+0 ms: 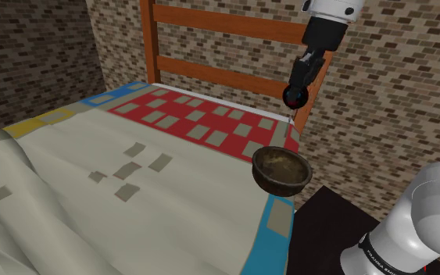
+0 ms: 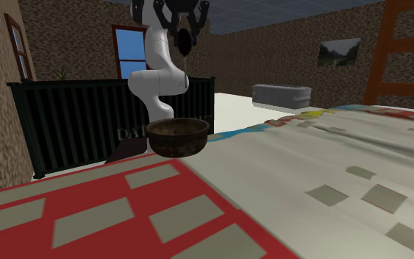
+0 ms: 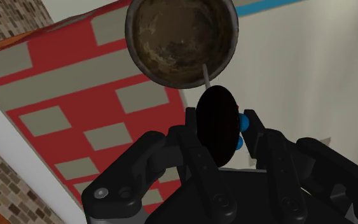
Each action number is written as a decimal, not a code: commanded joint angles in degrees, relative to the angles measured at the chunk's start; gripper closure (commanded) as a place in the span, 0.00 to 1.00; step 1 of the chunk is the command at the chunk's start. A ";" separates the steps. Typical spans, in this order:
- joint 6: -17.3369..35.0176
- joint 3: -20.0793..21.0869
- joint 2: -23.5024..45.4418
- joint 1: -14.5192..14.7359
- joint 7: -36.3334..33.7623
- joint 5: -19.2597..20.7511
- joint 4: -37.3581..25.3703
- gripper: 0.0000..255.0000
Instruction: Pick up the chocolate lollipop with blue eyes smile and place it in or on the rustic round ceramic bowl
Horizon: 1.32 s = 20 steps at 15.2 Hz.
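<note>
Lollipop (image 3: 217,124): dark round head, blue dots on one side, thin pale stick, and it's clamped by the head between my fingers (image 3: 193,137). It's up in the air, stick pointing down toward the bowl (image 1: 277,183).

Bed quilt (image 1: 171,195) is the biggest thing here: pale cloth with grey patches, a red patchwork block (image 1: 194,117) by the wooden headboard (image 1: 226,47), blue strip along the edge. Brick walls are behind it.

The bowl is round, brown and mottled. It sits on the quilt at the bed's edge next to the red block, on the side of my stand (image 1: 335,226). Its inside (image 3: 177,44) is bare glaze.

My gripper (image 1: 295,92) hangs above the bowl, well clear of it, close to the headboard post in the shoulder view. In the wrist view the stick's tip overlaps the bowl's rim. The second exterior view has the lollipop (image 2: 186,40) high over the bowl (image 2: 177,140).
</note>
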<state>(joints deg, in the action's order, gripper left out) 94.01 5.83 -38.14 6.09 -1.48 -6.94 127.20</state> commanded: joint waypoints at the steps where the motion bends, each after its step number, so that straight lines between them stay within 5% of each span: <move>1: -2.77 -2.50 -4.10 -0.59 2.53 1.12 1.63 1.00; 20: 10.87 -1.87 -6.91 -0.32 3.44 0.39 18.09 1.00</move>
<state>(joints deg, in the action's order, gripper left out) 103.98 3.88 -45.27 5.75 1.94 -6.48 144.65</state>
